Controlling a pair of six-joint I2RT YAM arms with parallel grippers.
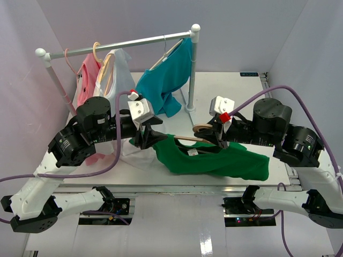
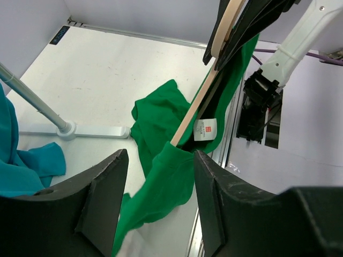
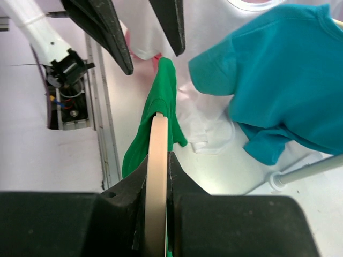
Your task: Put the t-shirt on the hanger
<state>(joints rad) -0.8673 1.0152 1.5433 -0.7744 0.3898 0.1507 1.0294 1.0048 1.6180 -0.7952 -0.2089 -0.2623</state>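
My right end effector (image 3: 158, 160) is clamped shut on the hook of the pale beige wooden hanger (image 3: 158, 136). Bright green cloth t-shirt (image 1: 214, 160) draped over one hanger arm, hem hanging above the white worktop (image 1: 230, 91). My left end effector (image 2: 159, 168) is partly open, gripping nothing, near the shirt's shoulder

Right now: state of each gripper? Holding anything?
Left gripper: open, its jaws either side of the t-shirt, not clamping it.
Right gripper: shut on the hanger.
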